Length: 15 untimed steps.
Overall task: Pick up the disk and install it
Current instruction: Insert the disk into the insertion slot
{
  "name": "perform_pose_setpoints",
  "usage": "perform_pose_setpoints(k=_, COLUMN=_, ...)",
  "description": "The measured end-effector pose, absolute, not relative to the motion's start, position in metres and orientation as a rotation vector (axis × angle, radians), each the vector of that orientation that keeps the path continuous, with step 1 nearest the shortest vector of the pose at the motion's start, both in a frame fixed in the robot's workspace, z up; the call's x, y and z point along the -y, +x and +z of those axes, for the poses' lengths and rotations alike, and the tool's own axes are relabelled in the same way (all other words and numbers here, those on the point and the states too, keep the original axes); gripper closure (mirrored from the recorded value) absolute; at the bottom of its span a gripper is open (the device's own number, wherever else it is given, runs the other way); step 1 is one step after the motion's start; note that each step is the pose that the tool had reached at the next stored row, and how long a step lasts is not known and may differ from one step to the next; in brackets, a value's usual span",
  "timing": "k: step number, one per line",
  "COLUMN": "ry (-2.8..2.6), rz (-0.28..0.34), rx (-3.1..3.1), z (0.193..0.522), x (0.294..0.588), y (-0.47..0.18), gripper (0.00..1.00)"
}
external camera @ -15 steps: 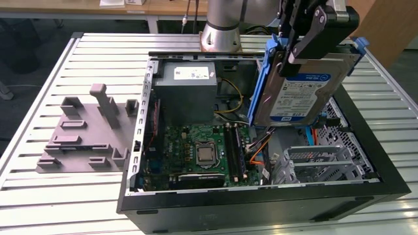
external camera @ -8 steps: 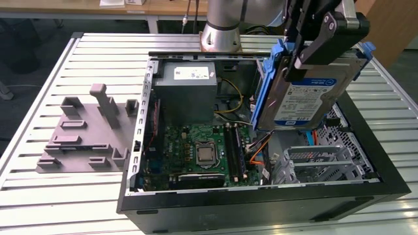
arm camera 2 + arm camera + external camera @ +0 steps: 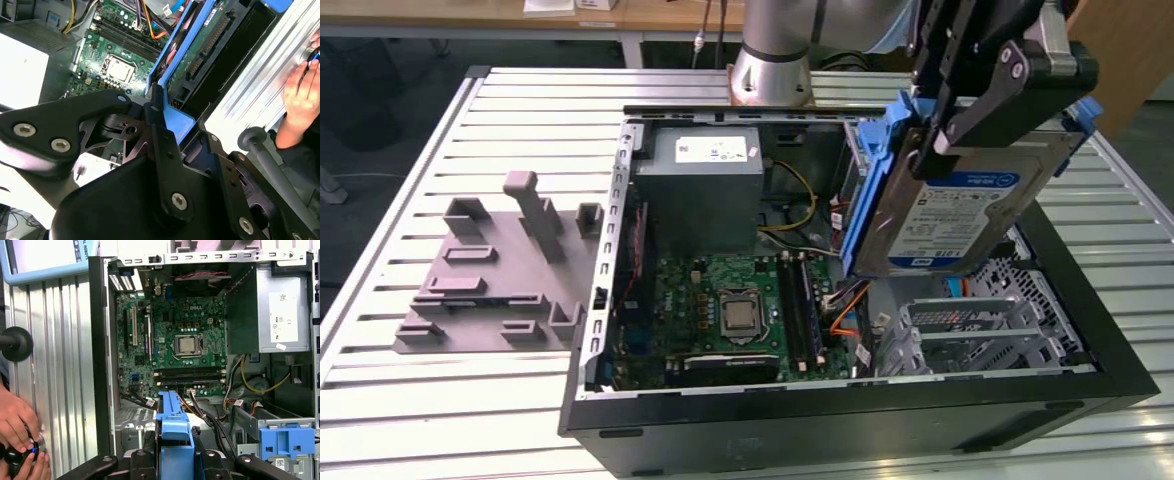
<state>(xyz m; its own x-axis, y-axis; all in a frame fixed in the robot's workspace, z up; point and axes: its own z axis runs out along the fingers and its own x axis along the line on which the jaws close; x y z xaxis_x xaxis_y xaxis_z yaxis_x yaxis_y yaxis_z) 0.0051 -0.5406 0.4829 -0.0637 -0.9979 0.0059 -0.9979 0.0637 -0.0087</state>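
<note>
My gripper (image 3: 958,140) is shut on the disk (image 3: 958,215), a silver hard drive with a white-and-blue label in a blue plastic carrier. The disk hangs tilted, label toward the exterior camera, above the open computer case (image 3: 854,415) on the exterior view's right. It is over the metal drive cage (image 3: 974,330) and clear of it. In the second wrist view the black fingers (image 3: 105,107) clamp the blue carrier (image 3: 176,122), with the computer's green board (image 3: 200,50) beyond. In the first wrist view the carrier's edge (image 3: 172,432) sticks out from the gripper (image 3: 172,462).
Inside the case lie the motherboard (image 3: 734,310), the gray power supply (image 3: 700,185), loose cables (image 3: 847,305) and a blue latch bracket (image 3: 286,440) on the cage. A gray fixture (image 3: 494,270) sits on the slatted table at the exterior view's left. A person's hands (image 3: 17,427) rest beside the case.
</note>
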Motion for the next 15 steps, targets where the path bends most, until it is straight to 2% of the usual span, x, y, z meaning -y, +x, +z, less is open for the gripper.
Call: perform_pose_setpoints(k=15, ry=-2.148, rz=-0.016, rx=-2.29, z=0.4817, x=0.5514, y=0.0063, gripper=0.64)
